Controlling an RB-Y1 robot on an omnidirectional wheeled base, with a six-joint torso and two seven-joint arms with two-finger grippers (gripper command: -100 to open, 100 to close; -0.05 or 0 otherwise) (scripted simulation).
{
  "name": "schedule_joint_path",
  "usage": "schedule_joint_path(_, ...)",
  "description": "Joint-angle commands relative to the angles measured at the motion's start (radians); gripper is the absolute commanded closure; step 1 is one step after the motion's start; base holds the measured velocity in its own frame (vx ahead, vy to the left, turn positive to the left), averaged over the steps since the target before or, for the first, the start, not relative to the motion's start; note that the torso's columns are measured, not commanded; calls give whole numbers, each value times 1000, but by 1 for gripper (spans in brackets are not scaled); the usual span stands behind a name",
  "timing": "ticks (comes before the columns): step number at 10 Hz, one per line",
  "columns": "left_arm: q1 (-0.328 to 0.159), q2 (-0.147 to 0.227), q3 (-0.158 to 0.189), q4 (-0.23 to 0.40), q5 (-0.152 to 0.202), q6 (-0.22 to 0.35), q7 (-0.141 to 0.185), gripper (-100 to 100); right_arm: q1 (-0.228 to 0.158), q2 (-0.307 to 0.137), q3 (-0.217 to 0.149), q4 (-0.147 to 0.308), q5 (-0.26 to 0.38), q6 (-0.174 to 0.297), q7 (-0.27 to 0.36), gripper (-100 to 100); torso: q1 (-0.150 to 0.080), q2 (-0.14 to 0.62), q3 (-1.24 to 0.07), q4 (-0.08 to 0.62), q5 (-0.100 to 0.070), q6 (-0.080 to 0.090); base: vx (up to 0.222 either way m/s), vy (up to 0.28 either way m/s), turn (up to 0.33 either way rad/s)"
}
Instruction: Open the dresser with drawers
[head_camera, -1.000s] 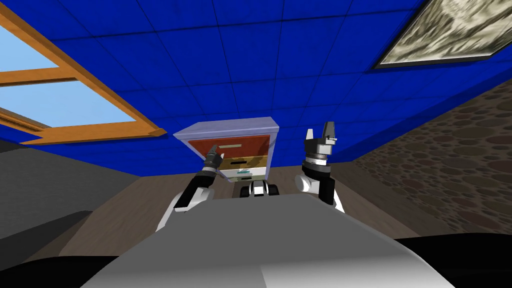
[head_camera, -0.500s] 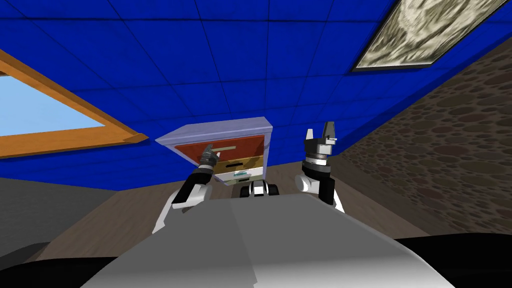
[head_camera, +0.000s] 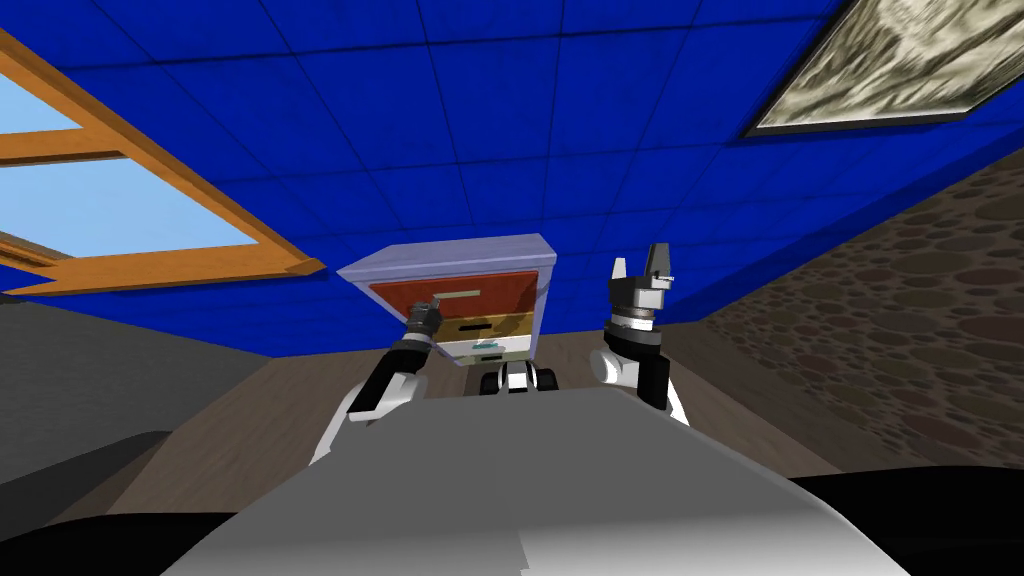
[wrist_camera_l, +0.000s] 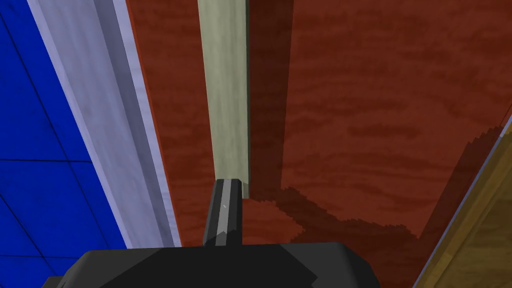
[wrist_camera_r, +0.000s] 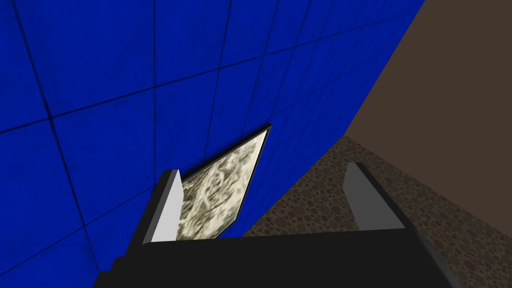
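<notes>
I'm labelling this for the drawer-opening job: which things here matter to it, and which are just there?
In the job: dresser; its top red-brown drawer; that drawer's pale handle; left pincer, shut at the handle's end.
Just there: right pincer, open and raised; window; framed picture.

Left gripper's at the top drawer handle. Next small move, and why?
Probably open the left gripper and ease it along the pale handle so the fingers straddle the bar. Its fingers are shut together, with the tip at the bar's end rather than around it. The red-brown top drawer looks closed, so a pull from here would likely slip off.
</notes>
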Motion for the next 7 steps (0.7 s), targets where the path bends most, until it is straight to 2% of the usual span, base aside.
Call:
schedule_joint_path(1,1,1,-2,-1,0,-2,-1,-100,0,0,0,0,0,0,0,0,0,1,1,0,0,0,0,0,0)
schedule_joint_path(2,-19,-13,30,7,-3,19,3,-100,0,0,0,0,0,0,0,0,1,1,1,0,0,0,-14,-4,-224)
schedule_joint_path(3,-25,-18,41,9,-4,25,5,-100,0,0,0,0,0,0,0,0,0,1,1,0,0,1,-25,3,-198)
schedule_joint_path(6,-65,-46,105,25,-10,65,12,-100,0,0,0,0,0,0,0,0,1,0,0,0,0,0,-34,8,-231)
schedule_joint_path(7,-62,-40,92,24,-9,57,10,-100,0,0,0,0,0,0,0,0,0,0,0,0,0,0,-15,4,-42)
